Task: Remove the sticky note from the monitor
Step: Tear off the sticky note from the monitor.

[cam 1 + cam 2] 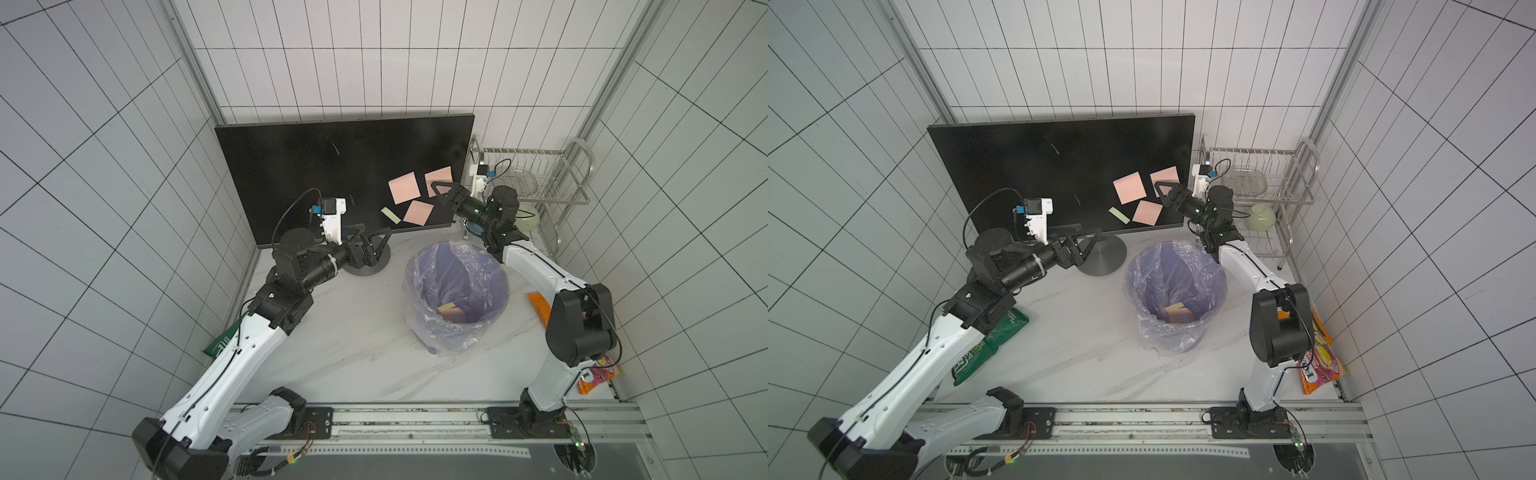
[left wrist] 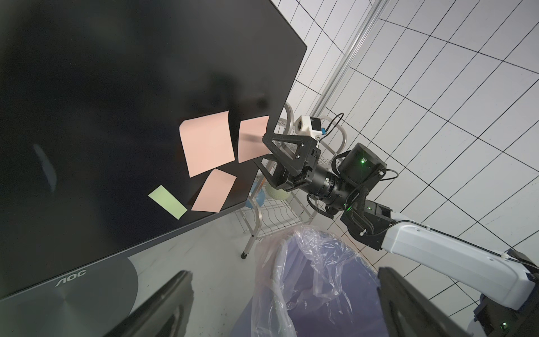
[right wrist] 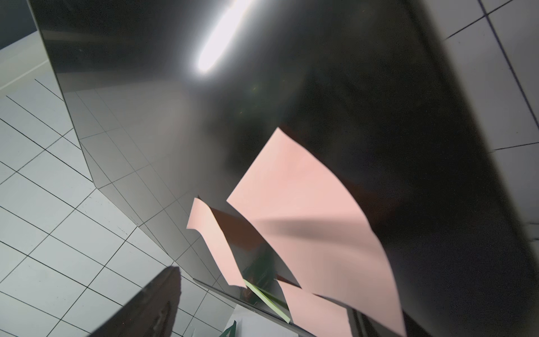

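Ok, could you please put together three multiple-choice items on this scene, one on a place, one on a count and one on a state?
1. Where does the lined bin stand relative to the monitor?
A. in front of it
B. behind it
C. on top of it

2. How many pink sticky notes are on the screen?
A. two
B. three
C. five

3. How do the left gripper jaws stand?
A. shut on a note
B. shut, empty
C. open, empty

Answers:
1 A: both top views show it before the screen's lower edge.
2 B: three pink squares sit beside one green strip.
3 C: its fingers stand wide apart, gripping nothing.
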You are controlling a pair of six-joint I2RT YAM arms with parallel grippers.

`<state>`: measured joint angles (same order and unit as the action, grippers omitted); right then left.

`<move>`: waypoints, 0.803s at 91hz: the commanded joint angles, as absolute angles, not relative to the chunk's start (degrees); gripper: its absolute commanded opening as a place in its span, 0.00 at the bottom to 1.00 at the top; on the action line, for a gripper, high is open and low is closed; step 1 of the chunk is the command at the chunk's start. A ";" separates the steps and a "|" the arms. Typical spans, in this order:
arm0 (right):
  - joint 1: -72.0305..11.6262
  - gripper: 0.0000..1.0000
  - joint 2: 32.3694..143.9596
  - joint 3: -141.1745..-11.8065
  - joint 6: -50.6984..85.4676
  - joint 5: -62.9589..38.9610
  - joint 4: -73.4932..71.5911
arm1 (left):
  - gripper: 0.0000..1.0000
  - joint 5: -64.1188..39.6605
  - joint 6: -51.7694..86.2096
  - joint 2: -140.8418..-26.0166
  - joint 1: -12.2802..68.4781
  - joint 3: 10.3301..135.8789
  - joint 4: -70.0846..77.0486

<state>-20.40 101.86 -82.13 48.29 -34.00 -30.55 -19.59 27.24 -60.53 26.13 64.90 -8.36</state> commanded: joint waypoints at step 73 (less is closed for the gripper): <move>-21.43 0.37 100.58 -81.96 48.87 -35.33 -32.67 | 0.99 -20.14 27.11 -59.72 25.42 64.99 -7.64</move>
